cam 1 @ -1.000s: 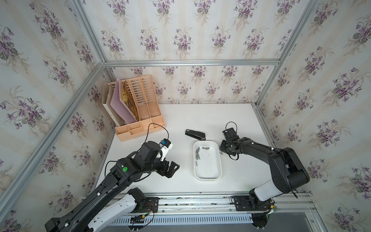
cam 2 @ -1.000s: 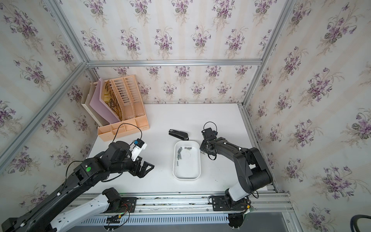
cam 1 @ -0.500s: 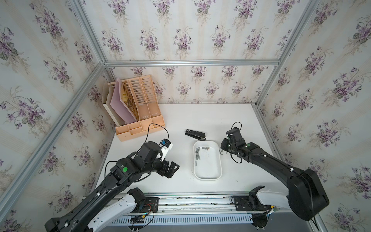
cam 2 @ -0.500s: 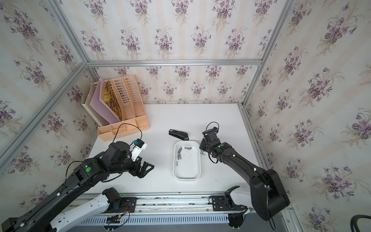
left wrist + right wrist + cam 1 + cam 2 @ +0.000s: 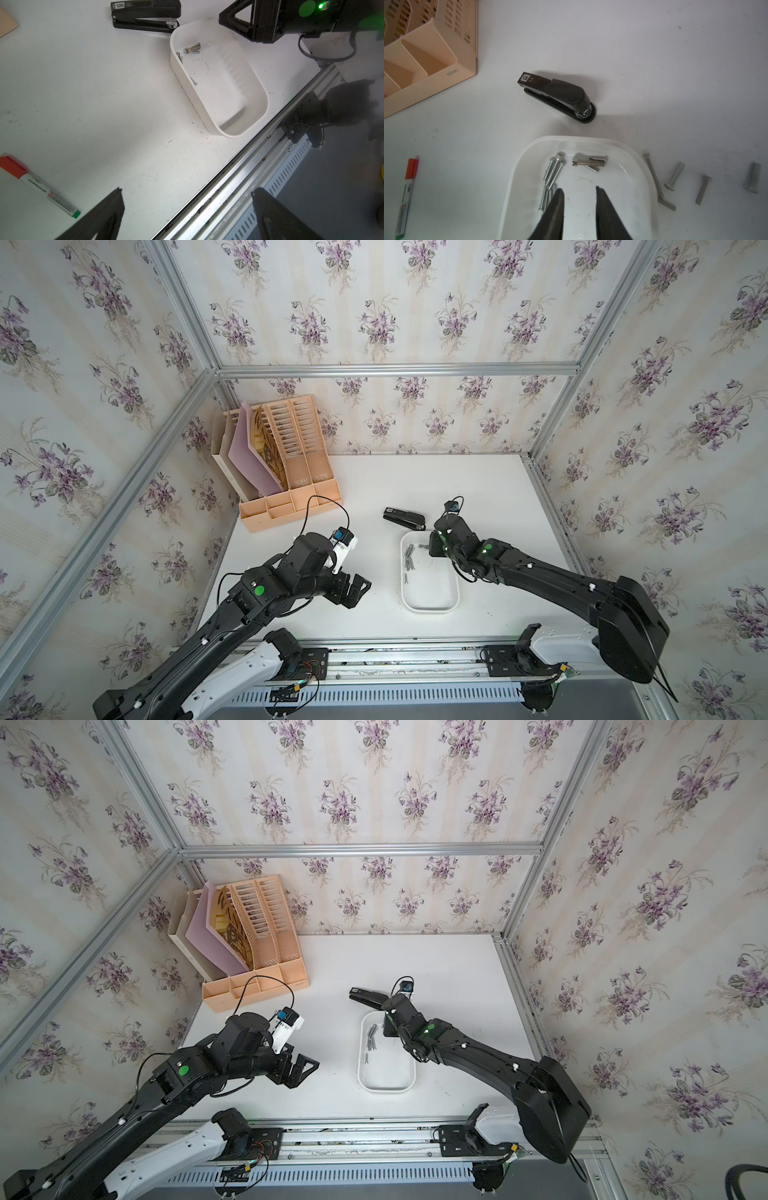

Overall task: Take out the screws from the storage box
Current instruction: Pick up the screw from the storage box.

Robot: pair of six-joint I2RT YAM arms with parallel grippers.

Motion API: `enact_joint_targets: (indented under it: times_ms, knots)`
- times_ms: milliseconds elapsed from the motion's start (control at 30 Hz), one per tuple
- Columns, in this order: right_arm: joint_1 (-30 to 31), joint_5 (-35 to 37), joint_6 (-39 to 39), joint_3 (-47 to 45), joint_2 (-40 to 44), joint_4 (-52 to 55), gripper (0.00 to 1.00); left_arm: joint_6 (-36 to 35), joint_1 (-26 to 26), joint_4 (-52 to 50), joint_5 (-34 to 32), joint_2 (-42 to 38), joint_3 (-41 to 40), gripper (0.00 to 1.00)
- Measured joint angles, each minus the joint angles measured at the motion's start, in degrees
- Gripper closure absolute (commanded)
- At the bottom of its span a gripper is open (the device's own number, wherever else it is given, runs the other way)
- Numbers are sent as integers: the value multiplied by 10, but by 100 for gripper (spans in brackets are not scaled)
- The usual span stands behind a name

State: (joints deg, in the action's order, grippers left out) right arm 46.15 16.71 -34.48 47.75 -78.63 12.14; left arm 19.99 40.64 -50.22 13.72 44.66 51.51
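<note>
Hovering over storage box (image 5: 591, 138) with right hand (image 5: 579, 189) parted, empty. Inside, at stapler (image 5: 560, 95) end, bunched screws (image 5: 554, 172); a few out on bench (image 5: 654, 62). Risks pinching several together, then dropping one.

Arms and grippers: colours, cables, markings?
Black links on left arm and right arm, white base segments, a green dot on each. A black cable loops over the left wrist's white camera mount. The left gripper and right gripper are black and tapered.
</note>
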Motion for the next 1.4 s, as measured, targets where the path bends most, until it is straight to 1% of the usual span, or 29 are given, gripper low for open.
enact_joint_targets:
  times_ms: [167, 267, 467, 567, 800, 967, 1300, 1400]
  knots:
    - [12, -15, 13, 25, -57, -3, 65, 0, 2, 0, 0, -3, 0, 1]
    - [19, -50, 21, 36, -87, -4, 66, 0, 2, 0, 0, -3, -1, 1]
    - [22, -100, 28, 45, -115, -8, 66, 2, 2, 0, -1, -3, -2, 1]
    - [22, -106, 30, 47, -120, -7, 66, 2, 2, 0, -8, -20, -4, 1]
    - [23, -115, 30, 62, -164, 15, 77, 10, 2, -1, -31, -78, -10, 1]
    - [23, -116, 29, 74, -195, 28, 78, 14, 2, -2, -35, -66, -11, 1]
    - [23, -114, 29, 87, -219, 45, 80, 15, 2, -2, -35, -64, -13, 1]
    - [23, -112, 29, 93, -230, 51, 83, 15, 2, -2, -35, -61, -13, 1]
